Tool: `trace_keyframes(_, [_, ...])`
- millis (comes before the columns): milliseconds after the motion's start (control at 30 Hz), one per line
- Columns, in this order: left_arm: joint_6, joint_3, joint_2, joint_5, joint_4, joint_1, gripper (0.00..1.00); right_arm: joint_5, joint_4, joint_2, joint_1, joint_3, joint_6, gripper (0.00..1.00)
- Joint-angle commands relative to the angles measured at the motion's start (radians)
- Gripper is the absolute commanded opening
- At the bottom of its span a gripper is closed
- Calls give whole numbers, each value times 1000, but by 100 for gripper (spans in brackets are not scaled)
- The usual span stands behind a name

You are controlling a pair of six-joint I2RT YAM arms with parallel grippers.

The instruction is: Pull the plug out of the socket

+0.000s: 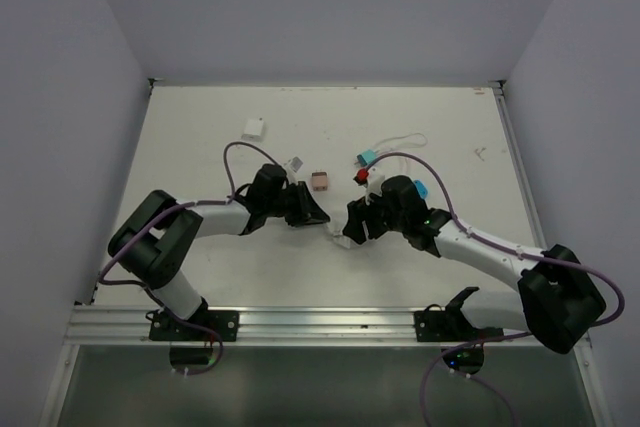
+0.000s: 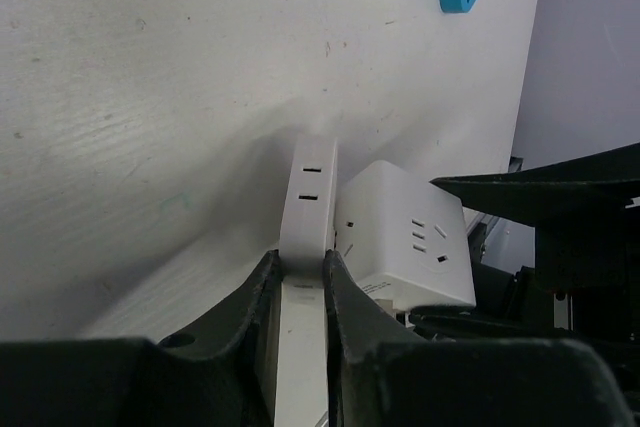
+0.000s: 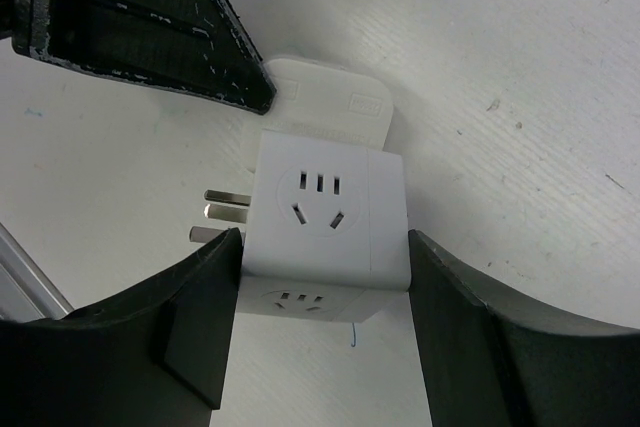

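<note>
Your right gripper (image 3: pixel 325 262) clamps the smooth white plastic cube socket (image 3: pixel 322 209) near the table's (image 1: pixel 200 147) front centre. Metal prongs (image 3: pixel 225 211) jut sideways from it. Your left gripper (image 2: pixel 302 269) pinches the flat, round-cornered white plug (image 2: pixel 309 192), which touches the cube.

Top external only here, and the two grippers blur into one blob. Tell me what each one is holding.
Observer: The left gripper is clamped on the flat white plug.
Operator: Now the right one.
Observer: The right gripper is shut on the white cube socket, gripping two opposite sides.
Operator: Report whether they've separated.
Observer: Not yet. In both wrist views the plug lies against the socket's side.
</note>
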Motion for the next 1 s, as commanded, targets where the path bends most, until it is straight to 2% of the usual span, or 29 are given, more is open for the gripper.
trace_keyframes(0, [-8, -22, -88, -69, 55, 36, 0, 9, -79, -4, 2, -27, -5, 24])
trace_keyframes(33, [11, -17, -99, -86, 40, 39, 0, -11, -79, 6, 4, -24, -6, 30])
trace_keyframes(67, [20, -14, -111, -94, 34, 39, 0, -19, -80, 12, 4, -18, -8, 41])
trace_keyframes(133, [43, -8, -139, -110, 23, 39, 0, -42, -90, 29, 4, -10, -5, 51])
trace_keyframes(400, [68, -36, -190, -123, 63, 39, 0, -33, -139, 51, 4, 13, -3, 53])
trace_keyframes(500, [74, -34, -187, -109, 75, 39, 0, -68, -137, 51, 4, 21, 3, 62])
trace_keyframes(533, [83, -33, -187, -103, 77, 37, 0, -74, -137, 46, 4, 25, 11, 69])
trace_keyframes(600, [97, -36, -191, -101, 77, 37, 0, -86, -148, 26, 2, 47, 18, 78])
trace_keyframes(633, [109, -37, -196, -103, 78, 37, 0, -85, -154, 20, 2, 57, 29, 87])
trace_keyframes(667, [115, -40, -202, -104, 80, 37, 0, -85, -160, 16, 4, 80, 32, 90])
trace_keyframes(733, [132, -46, -210, -110, 82, 37, 0, -92, -163, 5, 4, 99, 51, 95])
trace_keyframes(967, [202, -62, -252, -91, 95, 36, 0, -17, -165, -3, 2, 183, 114, 98])
